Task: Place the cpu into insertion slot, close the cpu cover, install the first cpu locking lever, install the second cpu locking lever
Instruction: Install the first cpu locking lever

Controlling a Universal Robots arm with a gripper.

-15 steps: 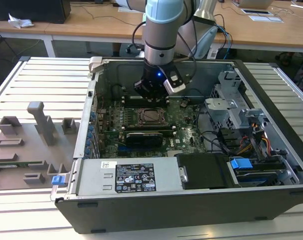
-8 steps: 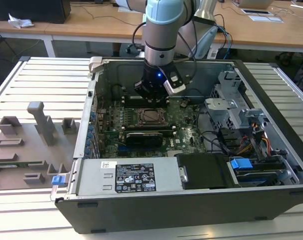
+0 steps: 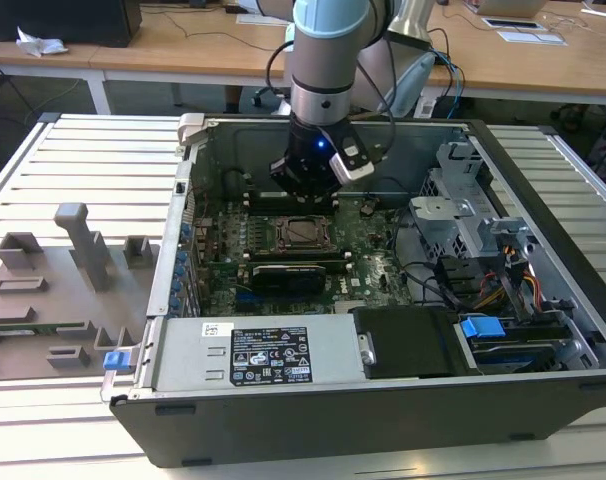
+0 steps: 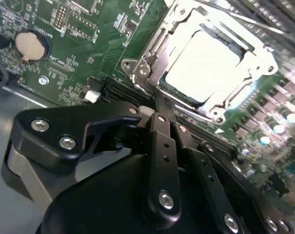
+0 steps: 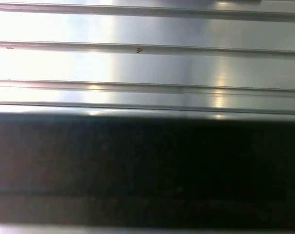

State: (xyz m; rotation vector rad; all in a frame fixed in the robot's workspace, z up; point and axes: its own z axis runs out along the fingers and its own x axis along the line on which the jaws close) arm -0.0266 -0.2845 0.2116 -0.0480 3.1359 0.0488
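The cpu [image 4: 203,61] lies flat in the insertion slot [image 3: 303,234], its pale metal face showing through the window of the cpu cover [image 4: 155,56]. The silvery cover frame rests down around the chip. My gripper [image 4: 156,100] hangs at the socket's edge, its black fingers [image 4: 162,131] drawn together with the tips just off a corner of the frame. In the exterior view the gripper [image 3: 308,192] sits low inside the open computer case, at the far side of the socket. A thin metal lever rod [image 4: 245,19] runs along the socket's opposite side.
Green motherboard [image 4: 89,53] with a coin battery [image 4: 32,44] surrounds the socket. A power supply [image 3: 253,355] fills the case's near side, and a drive cage [image 3: 453,215] with cables stands on the exterior view's right. A grey fixture plate [image 3: 53,290] lies outside the case.
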